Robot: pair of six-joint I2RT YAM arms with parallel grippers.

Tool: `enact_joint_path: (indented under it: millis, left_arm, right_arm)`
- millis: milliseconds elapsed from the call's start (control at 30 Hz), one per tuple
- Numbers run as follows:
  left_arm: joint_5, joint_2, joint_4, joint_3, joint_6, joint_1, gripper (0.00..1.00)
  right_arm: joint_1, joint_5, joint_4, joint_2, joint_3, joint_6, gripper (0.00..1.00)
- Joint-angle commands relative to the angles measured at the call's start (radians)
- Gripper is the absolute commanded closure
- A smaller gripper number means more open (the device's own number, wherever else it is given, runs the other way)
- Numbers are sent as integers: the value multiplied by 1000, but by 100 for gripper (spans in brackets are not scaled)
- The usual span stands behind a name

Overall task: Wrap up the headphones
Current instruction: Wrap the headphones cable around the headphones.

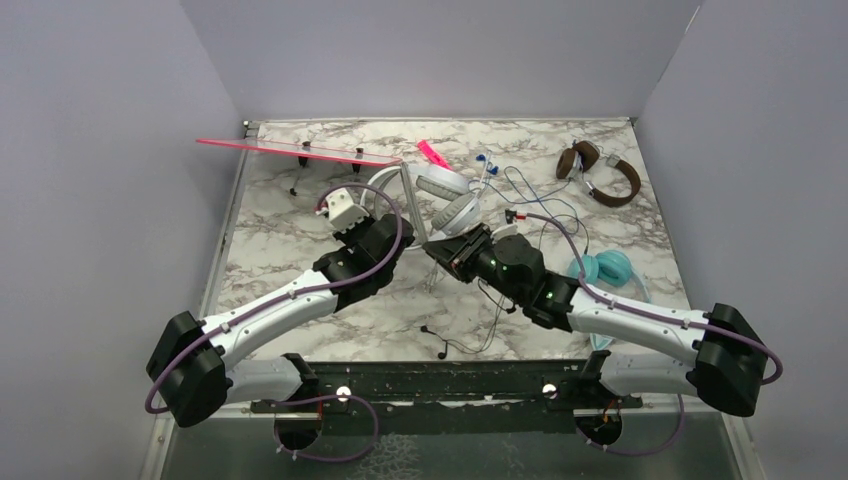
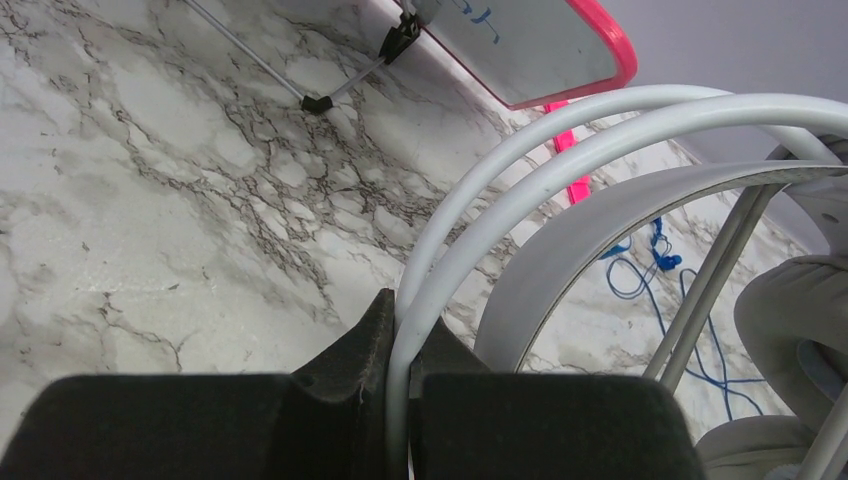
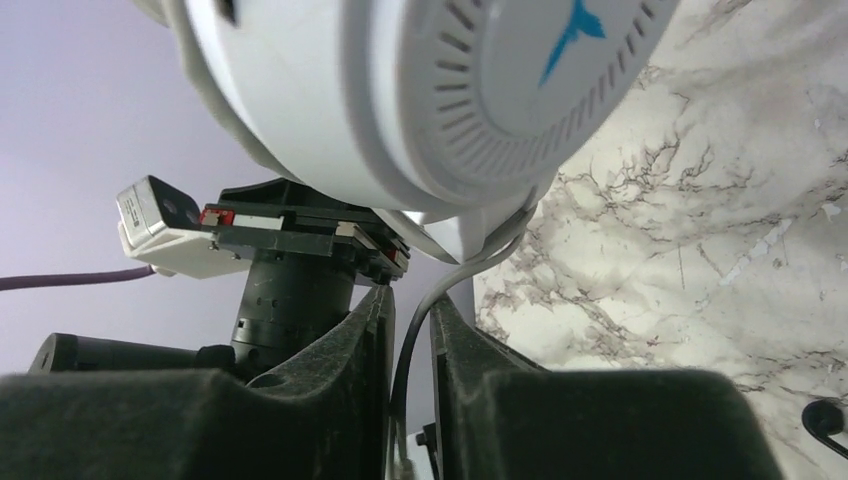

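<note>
Lying near right: teal headphones (image 1: 605, 268) on the worktop (image 1: 290, 240).
Right end effector (image 3: 410, 305): fingers almost closed round the cord (image 3: 415, 350); can't tell if it pinches. A loose hold could let the cord slip out.
Left end effector (image 2: 405, 325): squeezing the white headphones (image 1: 455, 212) band, mid-worktop.
Far right: brown headphones (image 1: 584, 160).

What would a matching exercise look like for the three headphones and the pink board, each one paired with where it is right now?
Things:
A. white headphones
B. brown headphones
C. teal headphones
D. pink board

Places:
1. far right corner
2. far left corner
3. headband clamped in the left gripper
4. beside the right arm

Pairs: A-3, B-1, C-4, D-2
</note>
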Motion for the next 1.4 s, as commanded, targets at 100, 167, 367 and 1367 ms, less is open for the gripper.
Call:
enact_joint_path:
  millis: [100,167,367,1367]
  left_arm:
    - [-35,13,-10,44,22,-6,100]
    - [-39,19,-9,41,24,-5,100]
    - [-30,32,16,13,61,-8,100]
    - [300,-63,-45,-239,-63,-53,100]
  right_arm:
    - [6,-34,-29,-9,96,28,70]
    - [6,-31,-130,-18,120,69,97]
    - [6,-8,-403,-15,217,261,99]
    - [6,92,-574,283,345,314,75]
